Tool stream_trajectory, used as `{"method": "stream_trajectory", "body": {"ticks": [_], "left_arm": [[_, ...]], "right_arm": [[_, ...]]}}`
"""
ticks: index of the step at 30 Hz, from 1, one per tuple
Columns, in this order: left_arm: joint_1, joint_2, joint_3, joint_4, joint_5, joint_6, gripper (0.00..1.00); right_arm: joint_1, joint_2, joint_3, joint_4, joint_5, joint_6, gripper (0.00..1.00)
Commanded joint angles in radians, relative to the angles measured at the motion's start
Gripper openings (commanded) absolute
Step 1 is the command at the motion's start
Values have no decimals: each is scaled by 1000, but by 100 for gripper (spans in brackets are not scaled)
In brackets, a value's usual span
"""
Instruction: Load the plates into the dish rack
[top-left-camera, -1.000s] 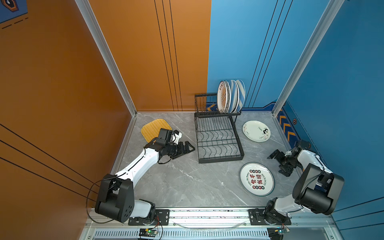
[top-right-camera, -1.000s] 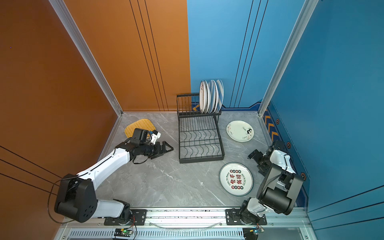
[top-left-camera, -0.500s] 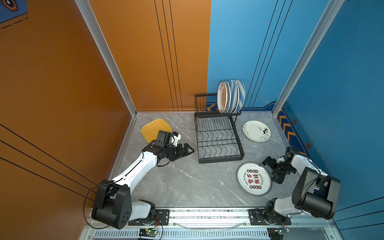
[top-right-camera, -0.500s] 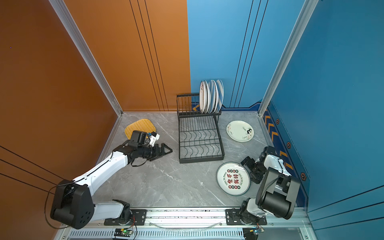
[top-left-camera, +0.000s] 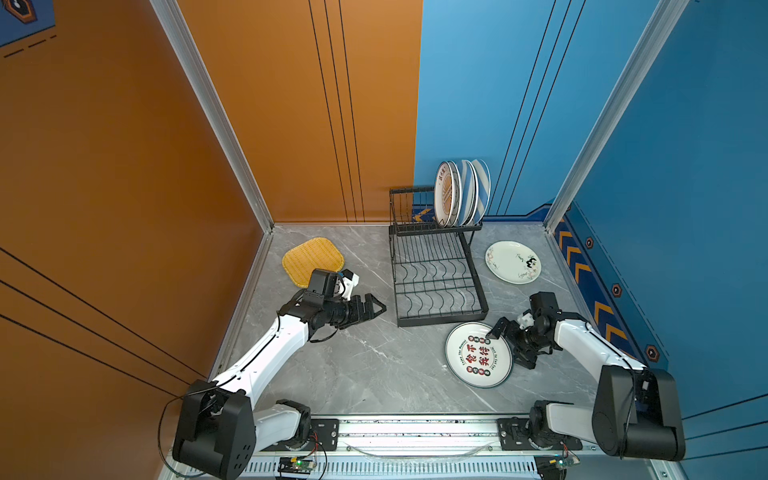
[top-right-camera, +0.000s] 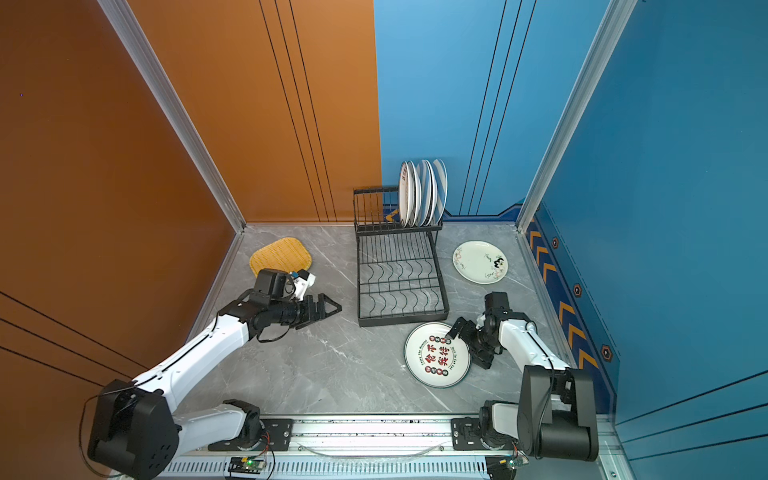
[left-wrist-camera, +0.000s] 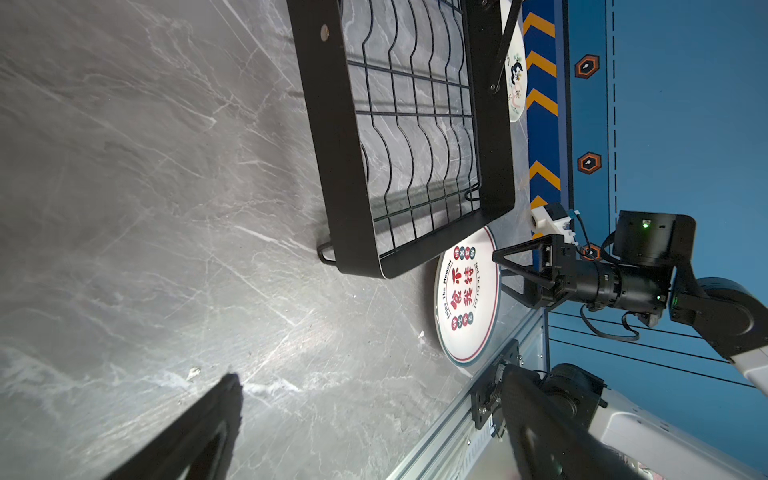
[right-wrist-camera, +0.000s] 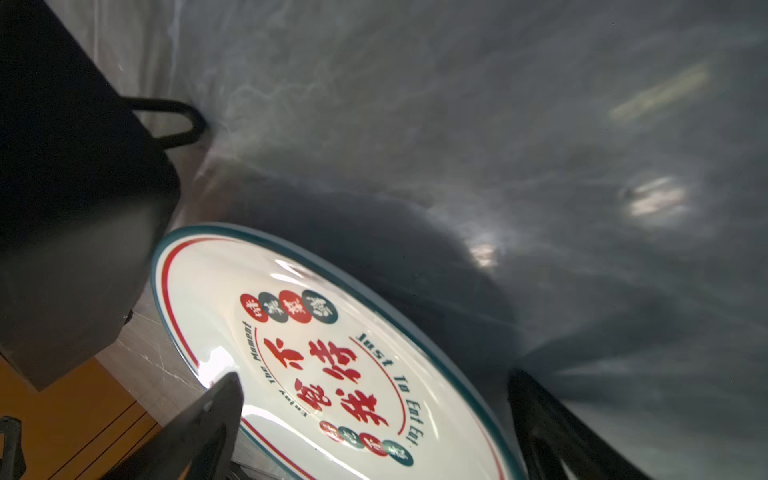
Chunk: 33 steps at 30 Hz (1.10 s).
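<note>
**Right gripper** (top-left-camera: 505, 348): its fingers are spread wide and grip nothing. They straddle the right rim of the red-character plate (top-left-camera: 478, 354), which lies flat near the front right of the tabletop (top-left-camera: 374, 374), just before the dish rack (top-left-camera: 440, 319). One finger (right-wrist-camera: 195, 432) overlaps the plate's face and the other stands outside the rim.

**Left gripper** (top-left-camera: 374, 308): likewise wide open and empty, it hovers left of the rack.
</note>
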Motion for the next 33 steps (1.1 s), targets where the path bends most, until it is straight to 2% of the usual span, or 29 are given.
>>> {"method": "stream_trajectory", "body": {"ticks": [1, 3, 9, 13, 19, 30, 33], "left_arm": [[-2, -35, -24, -18, 7, 8, 98], [-6, -54, -34, -18, 1, 2, 98], [-23, -110, -65, -18, -25, -27, 98], [-36, -126, -80, -17, -42, -39, 98], [-40, -123, -77, -17, -52, -40, 98], [-48, -120, -78, -18, -67, -46, 98], [-50, -122, -77, -18, -73, -49, 98]], "right_arm": [[66, 0, -40, 25, -7, 49, 100], [75, -10, -51, 12, -13, 38, 100], [15, -116, -139, 43, -54, 64, 100], [22, -66, -119, 51, -63, 11, 100], [102, 40, -57, 86, -86, -36, 100], [339, 207, 22, 158, -204, -67, 99], [332, 207, 15, 146, -207, -94, 97]]}}
